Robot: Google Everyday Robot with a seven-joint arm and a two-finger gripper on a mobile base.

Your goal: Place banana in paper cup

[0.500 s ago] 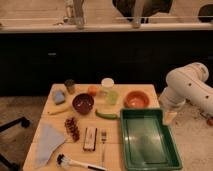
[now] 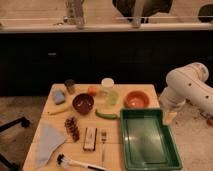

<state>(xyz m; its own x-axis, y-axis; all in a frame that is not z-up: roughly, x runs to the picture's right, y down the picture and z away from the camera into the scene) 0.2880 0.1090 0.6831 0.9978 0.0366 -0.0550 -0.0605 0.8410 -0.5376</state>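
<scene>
The banana (image 2: 59,111) is a slim pale-yellow fruit lying on the wooden table (image 2: 115,150), just left of the maroon bowl (image 2: 83,103). A white cup (image 2: 107,83), which looks like the paper cup, stands upright at the back middle of the table. My gripper (image 2: 170,118) hangs from the white arm (image 2: 187,90) at the table's right edge, beside the green tray's far right corner. It is far from both the banana and the cup and holds nothing that I can see.
A green tray (image 2: 170,157) fills the front right. A green vegetable (image 2: 106,114), green cup (image 2: 111,97), orange bowl (image 2: 136,99), orange fruit (image 2: 92,90), small dark cup (image 2: 69,86), blue sponge (image 2: 58,96), blue cloth (image 2: 47,142), grapes (image 2: 72,128), fork (image 2: 103,140) and brush (image 2: 80,162) crowd the table.
</scene>
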